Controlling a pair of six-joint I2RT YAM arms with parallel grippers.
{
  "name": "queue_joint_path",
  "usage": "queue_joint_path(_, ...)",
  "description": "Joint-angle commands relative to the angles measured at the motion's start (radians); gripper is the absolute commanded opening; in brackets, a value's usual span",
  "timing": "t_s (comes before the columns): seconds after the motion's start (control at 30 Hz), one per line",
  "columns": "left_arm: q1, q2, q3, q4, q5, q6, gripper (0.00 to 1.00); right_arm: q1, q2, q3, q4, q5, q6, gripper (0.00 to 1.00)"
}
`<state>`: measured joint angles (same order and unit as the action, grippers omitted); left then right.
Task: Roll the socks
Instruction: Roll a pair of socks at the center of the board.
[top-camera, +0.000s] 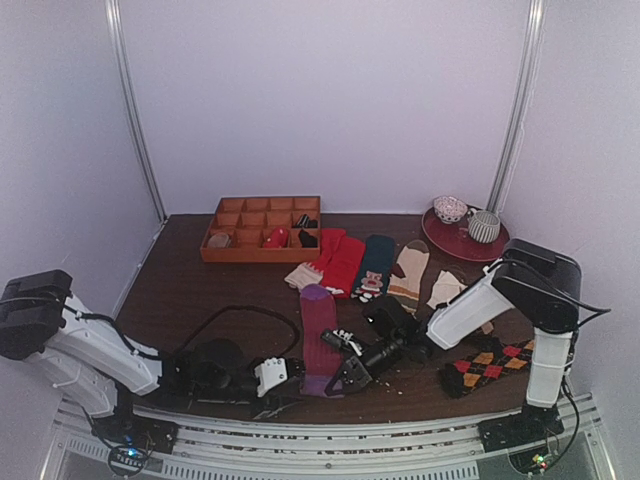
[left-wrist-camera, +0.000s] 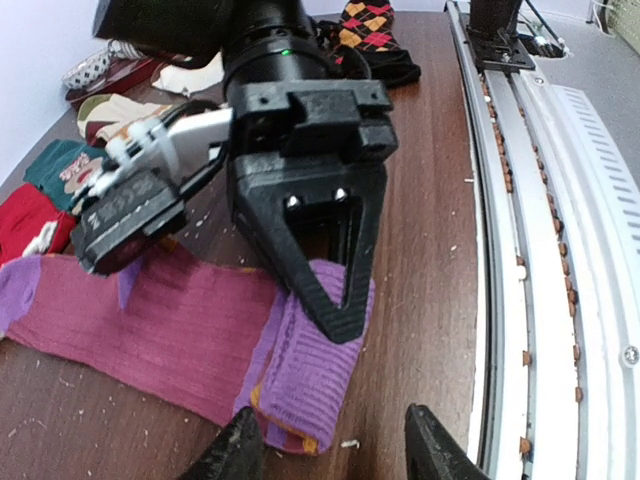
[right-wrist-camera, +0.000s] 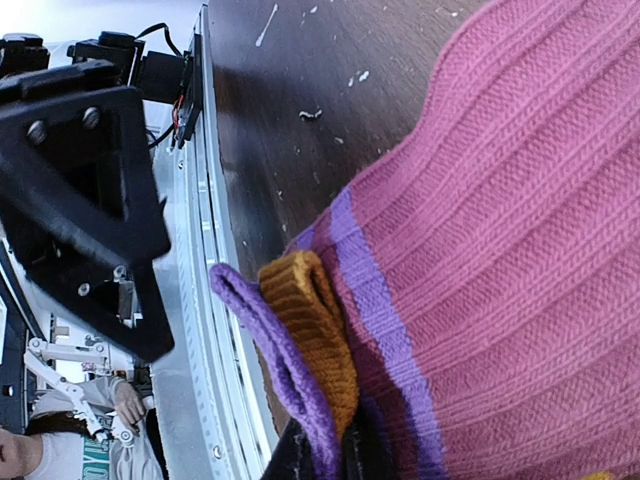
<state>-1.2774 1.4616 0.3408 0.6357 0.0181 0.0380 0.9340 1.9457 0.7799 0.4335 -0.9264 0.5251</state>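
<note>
The right gripper (right-wrist-camera: 330, 458) was cut off at the bottom edge of its own camera, but its fingers were pinched shut on the folded, orange-lined cuff of the purple sock (top-camera: 318, 318). From above, that gripper hid only the right edge of the cuff. The left gripper (left-wrist-camera: 335, 452) stood apart and empty, just beside the cuff. The sock lay near the front of the table (top-camera: 200, 290), between both grippers. Its long axis ran from the cuff straight back, toe toward the other socks (top-camera: 345, 260).
</note>
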Motion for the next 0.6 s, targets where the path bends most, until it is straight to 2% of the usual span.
queue_joint_path(0.0,-0.020,0.062,0.044,0.130,0.050,0.104,0.48,-0.001,0.072,-0.003,-0.234,0.051,0.000,0.07)
queue_joint_path(0.33,-0.020,0.205,0.079,0.164,-0.022,0.099,0.42,-0.002,0.070,-0.007,-0.243,0.059,-0.013,0.07)
queue_joint_path(0.57,-0.020,0.255,0.087,0.183,-0.086,0.078,0.42,-0.003,0.065,-0.011,-0.243,0.060,-0.017,0.07)
